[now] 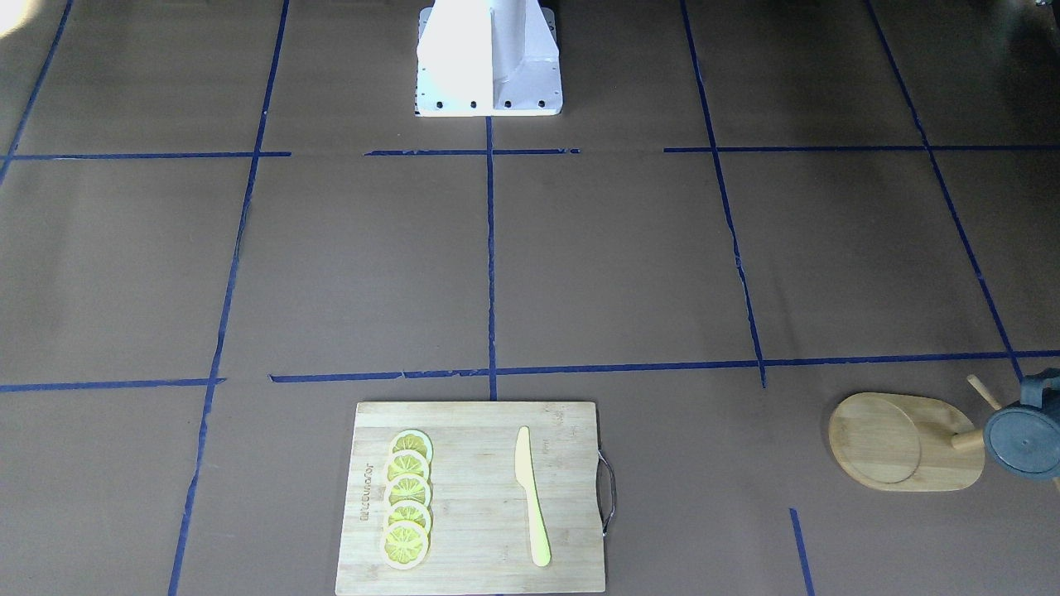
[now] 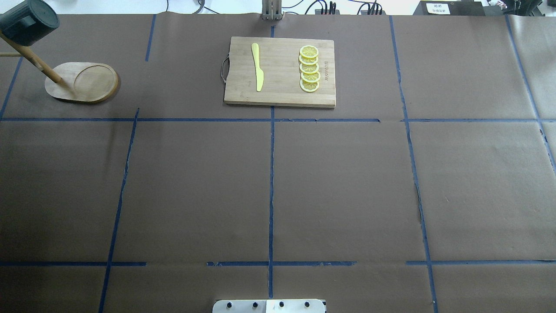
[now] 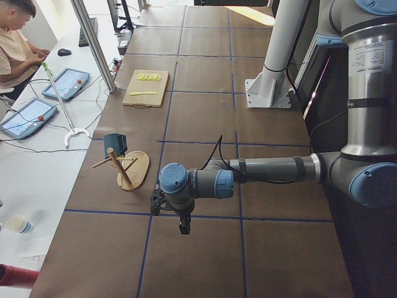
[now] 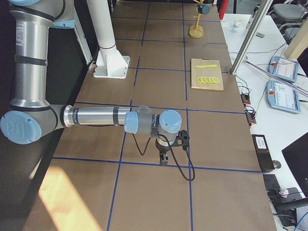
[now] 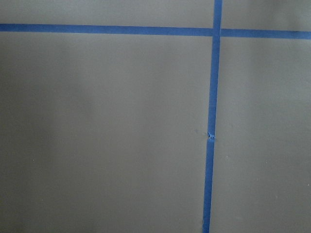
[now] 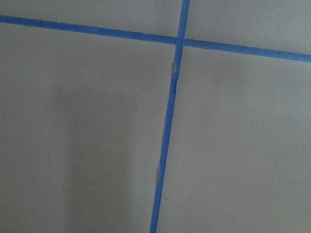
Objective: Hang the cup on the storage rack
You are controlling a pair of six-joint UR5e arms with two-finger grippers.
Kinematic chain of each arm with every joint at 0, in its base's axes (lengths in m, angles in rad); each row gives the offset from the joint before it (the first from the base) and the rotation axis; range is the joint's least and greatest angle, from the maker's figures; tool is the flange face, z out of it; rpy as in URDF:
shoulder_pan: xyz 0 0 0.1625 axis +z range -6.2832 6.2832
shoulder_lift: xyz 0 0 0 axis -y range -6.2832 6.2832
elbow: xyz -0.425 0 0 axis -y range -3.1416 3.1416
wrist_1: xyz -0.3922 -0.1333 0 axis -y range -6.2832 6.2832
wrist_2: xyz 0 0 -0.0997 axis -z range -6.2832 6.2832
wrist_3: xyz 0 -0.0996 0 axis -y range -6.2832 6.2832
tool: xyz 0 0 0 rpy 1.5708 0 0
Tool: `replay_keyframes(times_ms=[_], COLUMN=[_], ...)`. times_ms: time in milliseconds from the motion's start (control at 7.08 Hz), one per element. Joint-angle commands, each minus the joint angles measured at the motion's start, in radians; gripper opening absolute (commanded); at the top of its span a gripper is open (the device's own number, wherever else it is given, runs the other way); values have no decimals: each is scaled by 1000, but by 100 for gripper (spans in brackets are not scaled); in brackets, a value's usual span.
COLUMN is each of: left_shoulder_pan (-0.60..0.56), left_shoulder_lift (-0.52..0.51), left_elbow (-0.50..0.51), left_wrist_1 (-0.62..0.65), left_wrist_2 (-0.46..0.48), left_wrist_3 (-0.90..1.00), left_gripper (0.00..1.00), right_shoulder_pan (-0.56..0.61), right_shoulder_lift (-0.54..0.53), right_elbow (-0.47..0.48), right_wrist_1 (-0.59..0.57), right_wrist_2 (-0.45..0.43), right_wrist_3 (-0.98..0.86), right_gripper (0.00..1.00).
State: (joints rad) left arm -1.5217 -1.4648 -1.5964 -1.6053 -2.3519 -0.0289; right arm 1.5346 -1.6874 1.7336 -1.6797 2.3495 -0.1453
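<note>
The dark blue-grey cup [image 1: 1025, 443] hangs high on the storage rack, its flat round base facing the front camera; it also shows in the overhead view [image 2: 28, 21]. The wooden storage rack [image 1: 878, 439] stands on its oval base at the table's far left corner [image 2: 82, 82]. My left gripper [image 3: 184, 228] hangs over bare table away from the rack, seen only in the exterior left view. My right gripper [image 4: 164, 161] hangs over bare table, seen only in the exterior right view. I cannot tell whether either is open or shut. Both wrist views show only brown paper and blue tape.
A bamboo cutting board [image 2: 282, 98] with several lemon slices [image 2: 309, 68] and a yellow knife [image 2: 257, 65] lies at the table's far middle. The white robot base [image 1: 489, 62] stands at the near edge. An operator [image 3: 15, 37] sits beside the table.
</note>
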Motion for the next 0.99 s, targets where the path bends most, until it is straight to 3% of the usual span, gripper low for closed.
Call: replay_keyframes(times_ms=[0,848], left_shoulder_pan=[3,3], left_shoulder_lift=[27,32], left_elbow=[-10,-22], left_wrist_1=[-1,1], left_wrist_2=[0,-1], left_wrist_3=[3,1], left_gripper=[100,100], right_shoulder_pan=[-1,-4], right_shoulder_lift=[0,0], right_elbow=[1,0], right_wrist_1=[0,0], right_wrist_2=[1,2], right_wrist_3=[0,0], right_gripper=[100,100])
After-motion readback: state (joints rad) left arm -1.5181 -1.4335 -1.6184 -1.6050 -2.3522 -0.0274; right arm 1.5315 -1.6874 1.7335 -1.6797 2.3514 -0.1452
